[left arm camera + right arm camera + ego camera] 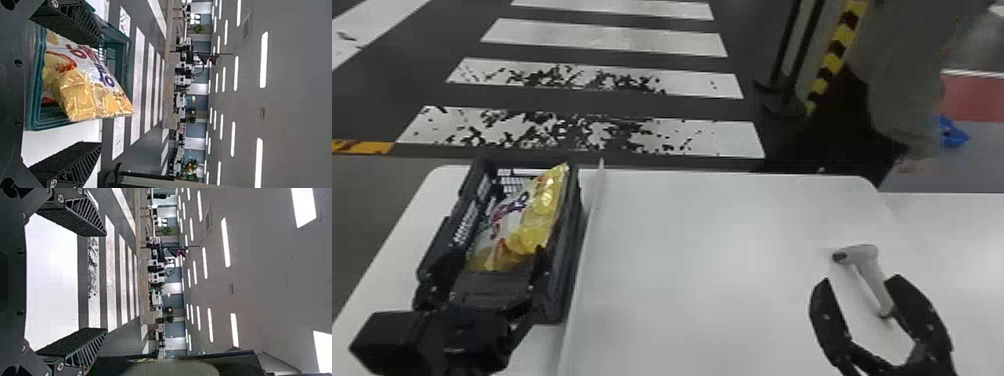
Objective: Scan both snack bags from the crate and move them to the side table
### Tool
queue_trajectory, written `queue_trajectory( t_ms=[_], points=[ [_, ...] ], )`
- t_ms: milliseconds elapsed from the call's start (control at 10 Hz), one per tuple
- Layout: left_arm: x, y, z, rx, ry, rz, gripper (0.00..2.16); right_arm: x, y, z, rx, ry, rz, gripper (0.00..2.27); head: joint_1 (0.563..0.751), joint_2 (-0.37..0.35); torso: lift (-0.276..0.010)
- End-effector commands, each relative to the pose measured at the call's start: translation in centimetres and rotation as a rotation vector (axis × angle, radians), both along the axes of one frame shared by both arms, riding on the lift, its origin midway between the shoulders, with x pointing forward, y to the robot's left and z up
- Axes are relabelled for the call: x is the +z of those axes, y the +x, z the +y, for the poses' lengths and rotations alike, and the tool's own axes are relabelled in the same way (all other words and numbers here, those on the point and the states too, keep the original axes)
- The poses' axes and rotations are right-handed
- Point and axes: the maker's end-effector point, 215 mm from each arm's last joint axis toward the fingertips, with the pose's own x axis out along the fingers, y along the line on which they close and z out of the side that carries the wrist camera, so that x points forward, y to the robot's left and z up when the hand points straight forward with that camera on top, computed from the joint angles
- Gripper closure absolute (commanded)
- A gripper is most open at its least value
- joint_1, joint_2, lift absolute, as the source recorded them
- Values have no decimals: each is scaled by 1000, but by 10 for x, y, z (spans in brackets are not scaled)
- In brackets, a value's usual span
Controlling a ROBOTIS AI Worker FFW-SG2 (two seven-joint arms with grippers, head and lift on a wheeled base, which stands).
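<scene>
My left gripper [491,260] is open over the near end of the dark crate [571,270]. A yellow and white snack bag [534,210] leans inside the crate, just beyond those fingers; a second bag cannot be made out. In the left wrist view the open gripper [100,94] has the bag [94,98] in front of it, nearer one finger, not gripped. My right gripper [857,282] stands open above the table's right part, and the white scanner [873,277] lies beyond and partly between its fingers. In the right wrist view the gripper [105,282] holds nothing.
The white table [707,250] spreads between the arms, with a thin raised divider [587,230] running alongside the crate. Another white surface [957,235] adjoins at the right. Behind the table stand a post with yellow and black stripes [837,55] and a person.
</scene>
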Motion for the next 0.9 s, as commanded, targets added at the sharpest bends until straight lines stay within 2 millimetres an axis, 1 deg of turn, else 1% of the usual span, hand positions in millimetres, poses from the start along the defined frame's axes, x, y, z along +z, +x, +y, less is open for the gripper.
queue_trajectory(
  t_ms=[0, 200, 400, 500, 700, 800],
  points=[
    [-1, 19, -1, 4, 11, 14, 76, -1, -2, 1, 3, -3, 2, 137, 695, -94, -95],
    [-14, 35, -2, 15, 19, 61, 76, 0, 1, 3, 21, -14, -1, 137, 695, -90, -95],
    [-19, 47, -2, 26, 19, 83, 80, 1, 6, 5, 37, -17, -5, 137, 695, -85, -95],
    [-23, 51, -3, 31, 18, 93, 80, 1, 6, 5, 43, -20, -6, 137, 695, -84, -95],
    [-39, 60, -3, 37, 31, 133, 90, 2, 8, 5, 50, -23, -7, 137, 695, -81, -95],
    [-41, 62, -6, 35, 31, 135, 100, 1, 7, 5, 50, -22, -7, 137, 695, -82, -95]
  ],
)
